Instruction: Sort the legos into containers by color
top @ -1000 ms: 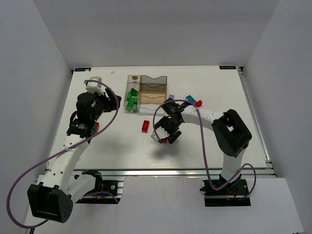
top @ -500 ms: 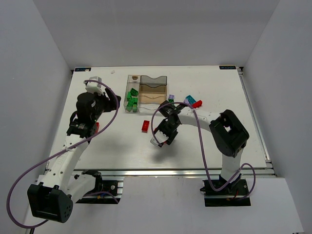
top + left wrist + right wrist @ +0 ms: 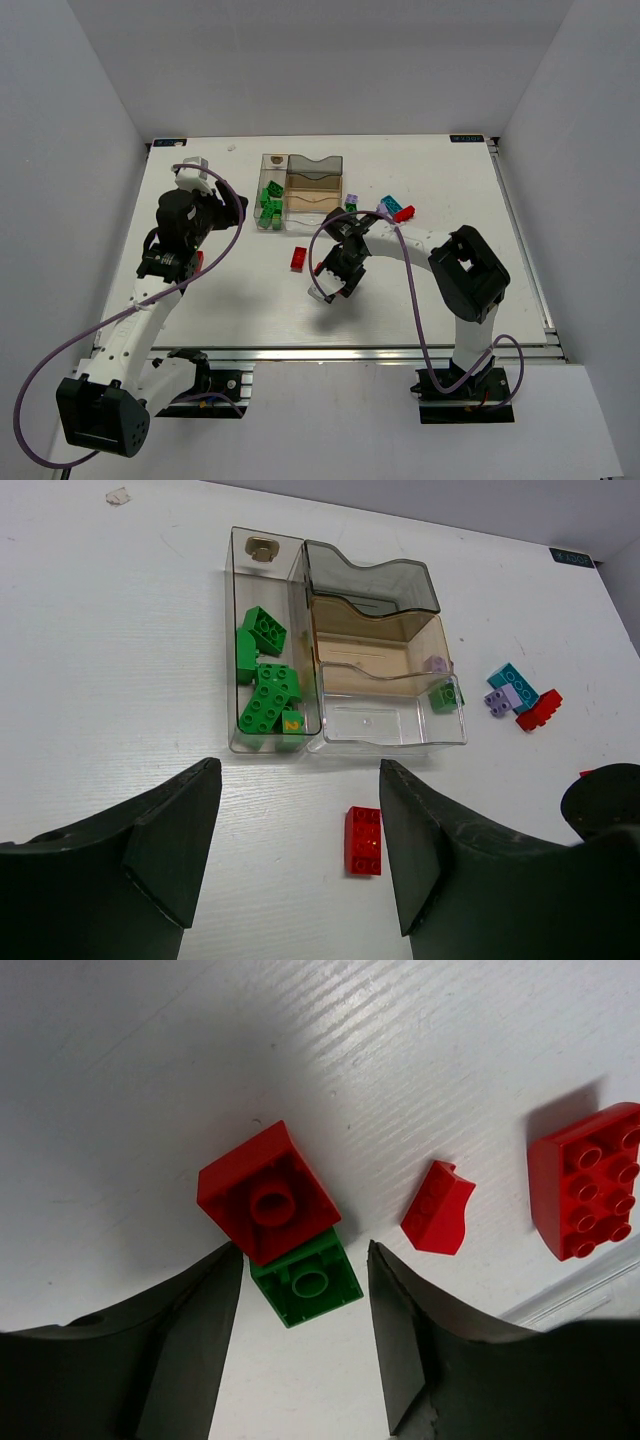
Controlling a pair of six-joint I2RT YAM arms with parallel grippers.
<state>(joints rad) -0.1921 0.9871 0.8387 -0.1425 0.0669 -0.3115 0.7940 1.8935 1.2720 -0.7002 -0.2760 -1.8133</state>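
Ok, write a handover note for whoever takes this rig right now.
Left gripper: open, empty, hovering short of the tray.
Right gripper: open, straddling a stacked red-green pair on the table.
Done: several greens in the tray's narrow compartment.
Left: that pair, the red brick and red piece nearby, the teal-lilac-red cluster right of the tray, plus a lilac and a green at its right wall.

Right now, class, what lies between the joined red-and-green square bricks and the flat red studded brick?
A small red curved plastic piece, apart from both; the right wrist view shows it.
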